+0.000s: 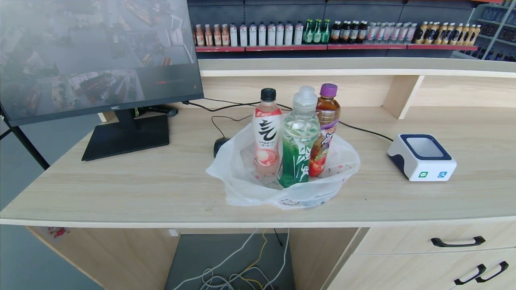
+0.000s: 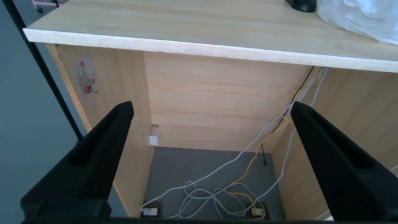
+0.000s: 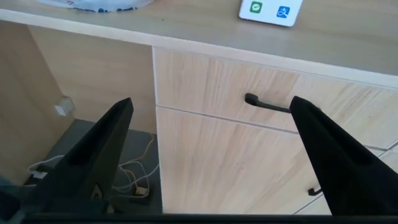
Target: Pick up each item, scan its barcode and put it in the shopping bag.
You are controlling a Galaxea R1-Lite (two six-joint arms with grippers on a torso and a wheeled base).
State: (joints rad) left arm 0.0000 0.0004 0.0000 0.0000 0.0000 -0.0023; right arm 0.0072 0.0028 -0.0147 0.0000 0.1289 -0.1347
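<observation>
Three bottles stand upright in the white shopping bag at the middle of the counter: a pink drink with a black cap, a clear green-labelled bottle and a brown tea bottle with a purple cap. The white and navy barcode scanner sits on the counter to the right of the bag. My left gripper is open, low in front of the counter's underside. My right gripper is open too, facing the drawer fronts below the scanner.
A monitor on a black stand occupies the counter's left. A black mouse lies just behind the bag. Cables hang under the counter. Drawers with black handles are at the lower right. Shelves of bottles line the back.
</observation>
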